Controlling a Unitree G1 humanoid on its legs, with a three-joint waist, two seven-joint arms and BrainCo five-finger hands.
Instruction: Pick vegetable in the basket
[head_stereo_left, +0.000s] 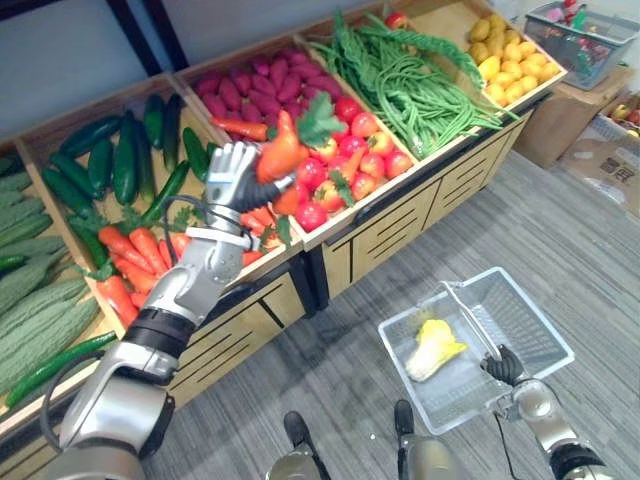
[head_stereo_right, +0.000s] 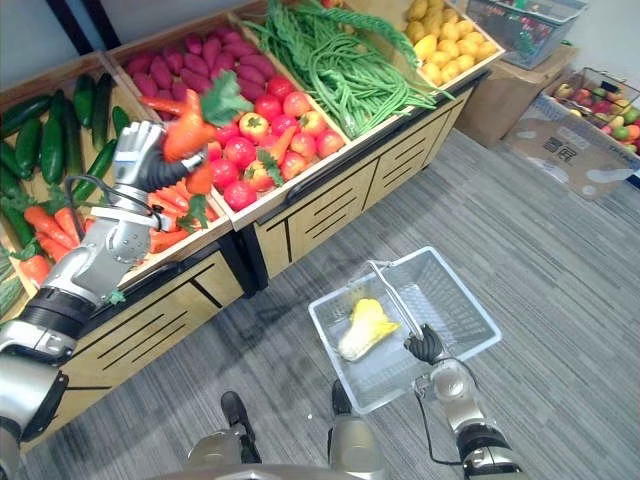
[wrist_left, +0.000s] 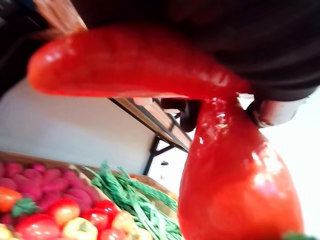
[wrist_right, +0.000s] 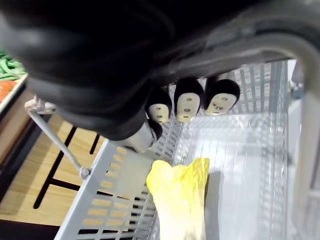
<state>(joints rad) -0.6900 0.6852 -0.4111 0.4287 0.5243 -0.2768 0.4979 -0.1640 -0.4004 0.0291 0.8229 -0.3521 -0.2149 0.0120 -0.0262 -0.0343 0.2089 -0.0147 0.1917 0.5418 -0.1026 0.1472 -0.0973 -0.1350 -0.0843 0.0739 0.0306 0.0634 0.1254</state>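
My left hand (head_stereo_left: 228, 180) is raised above the carrot bin, shut on an orange carrot (head_stereo_left: 281, 152) with a green leafy top (head_stereo_left: 318, 117). Seen from the left wrist, the carrot (wrist_left: 235, 185) looms large right against the hand. My right hand (head_stereo_left: 503, 364) is low at the right, its fingers (wrist_right: 186, 102) curled round the grey handle (head_stereo_left: 470, 318) of a pale plastic basket (head_stereo_left: 535, 330). A yellow leafy cabbage (head_stereo_left: 434, 349) lies inside the basket (wrist_right: 120, 175), shown also as the cabbage (wrist_right: 180, 195) in the right wrist view.
A wooden stand holds bins of carrots (head_stereo_left: 135, 255), cucumbers (head_stereo_left: 120, 160), tomatoes (head_stereo_left: 345, 150), red sweet potatoes (head_stereo_left: 250, 90), green beans (head_stereo_left: 415, 85) and lemons (head_stereo_left: 510, 60). Bitter gourds (head_stereo_left: 30, 300) lie far left. Cardboard boxes (head_stereo_left: 600, 160) stand at the right on grey floor.
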